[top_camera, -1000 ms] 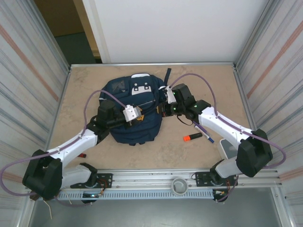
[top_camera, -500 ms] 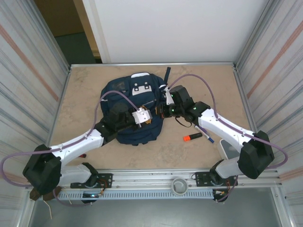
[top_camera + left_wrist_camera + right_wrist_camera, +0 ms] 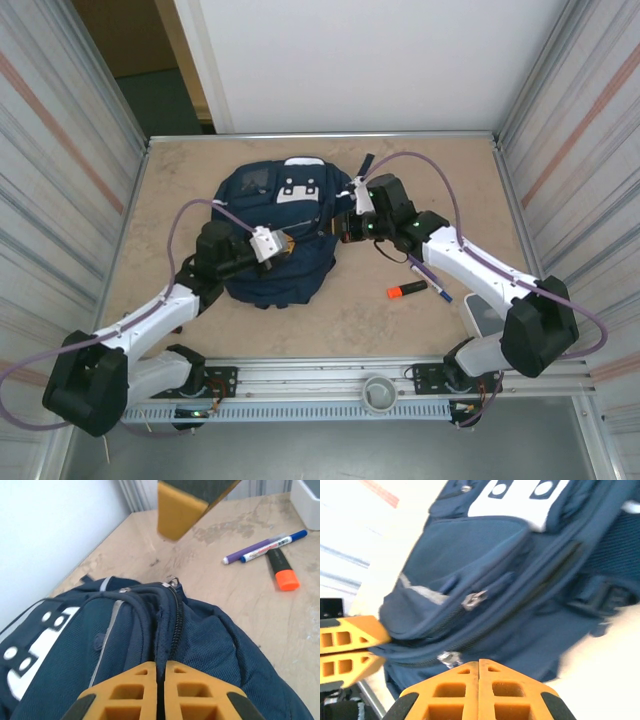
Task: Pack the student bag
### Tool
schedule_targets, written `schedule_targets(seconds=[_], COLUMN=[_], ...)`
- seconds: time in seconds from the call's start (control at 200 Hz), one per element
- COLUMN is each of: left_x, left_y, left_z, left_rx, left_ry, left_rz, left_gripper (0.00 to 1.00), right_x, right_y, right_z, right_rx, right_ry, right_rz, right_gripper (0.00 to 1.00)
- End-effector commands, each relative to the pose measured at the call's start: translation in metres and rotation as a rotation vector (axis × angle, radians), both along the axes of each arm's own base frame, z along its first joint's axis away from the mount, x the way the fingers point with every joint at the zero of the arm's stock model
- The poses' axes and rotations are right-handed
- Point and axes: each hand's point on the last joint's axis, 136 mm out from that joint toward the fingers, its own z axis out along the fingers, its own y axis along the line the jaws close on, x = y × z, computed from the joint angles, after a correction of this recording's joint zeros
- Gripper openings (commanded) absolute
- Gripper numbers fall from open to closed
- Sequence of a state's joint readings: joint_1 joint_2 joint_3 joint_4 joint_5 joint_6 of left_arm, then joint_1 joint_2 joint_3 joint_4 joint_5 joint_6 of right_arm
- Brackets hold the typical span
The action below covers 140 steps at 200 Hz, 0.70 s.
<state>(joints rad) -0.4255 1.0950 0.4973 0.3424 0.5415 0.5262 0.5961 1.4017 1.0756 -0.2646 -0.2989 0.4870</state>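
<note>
Left gripper (image 3: 285, 243) jaws together, pinched on zip seam (image 3: 172, 625) of large navy-blue fabric student bag (image 3: 250, 195); bag at middle of beige bench (image 3: 450, 190), toward far edge, long axis far-to-near; zip runs away from left jaws; right gripper (image 3: 342, 228) closed, empty-looking, against bag's right flank; left arm looks better placed to work the zip.

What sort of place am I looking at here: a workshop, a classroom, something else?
Most likely a robot test cell in a lab: two white-and-black robot arms bolted to a metal rail, a beige tabletop boxed in by ribbed metal panels, and a large navy-blue fabric backpack laid out between them.
</note>
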Motion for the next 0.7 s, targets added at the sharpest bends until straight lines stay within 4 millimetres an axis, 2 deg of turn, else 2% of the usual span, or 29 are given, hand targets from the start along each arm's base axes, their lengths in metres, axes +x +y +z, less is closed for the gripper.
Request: schedule_targets(seconds=[0.0,0.035,0.08,0.125,0.19,0.286,0.376,0.466,0.496,0.556,0.696], left_x=[0.014,0.015,0.015,0.014,0.011,0.009,0.009,0.007,0.005,0.0,-0.013], left_y=[0.012,0.012,0.011,0.01,0.009,0.009,0.009,0.006,0.004,-0.002,-0.016], left_z=[0.018,0.016,0.017,0.018,0.019,0.016,0.012,0.011,0.011,0.008,-0.013], left_rx=[-0.033,-0.033,-0.032,-0.032,-0.03,-0.03,-0.021,-0.018,-0.017,0.011,0.157], left_ry=[-0.043,-0.032,-0.022,-0.019,-0.027,-0.03,-0.018,-0.001,0.004,0.001,-0.024], left_rz=[0.069,0.073,0.073,0.075,0.077,0.071,0.066,0.049,0.04,0.025,-0.004], left_gripper=[0.12,0.15,0.26,0.29,0.27,0.18,0.16,0.17,0.2,0.32,0.52], right_x=[0.012,0.011,0.01,0.008,0.004,-0.003,-0.007,-0.005,-0.003,0.003,0.013], right_y=[-0.007,-0.004,-0.002,0.0,0.003,0.01,0.016,0.013,0.011,0.004,-0.014], right_z=[-0.001,0.0,0.003,0.004,0.005,-0.001,-0.009,-0.021,-0.025,-0.029,-0.033], right_rx=[-0.02,-0.02,-0.014,-0.009,-0.007,0.0,-0.014,-0.07,-0.091,-0.121,-0.14], right_ry=[-0.006,-0.01,-0.014,-0.02,-0.03,-0.047,-0.067,-0.072,-0.071,-0.062,-0.041], right_rz=[-0.046,-0.039,-0.032,-0.024,-0.003,0.081,0.163,0.183,0.173,0.141,0.062], right_gripper=[0.0,0.0,0.0,0.0,0.0,0.0,0.18,0.31,0.34,0.4,0.44])
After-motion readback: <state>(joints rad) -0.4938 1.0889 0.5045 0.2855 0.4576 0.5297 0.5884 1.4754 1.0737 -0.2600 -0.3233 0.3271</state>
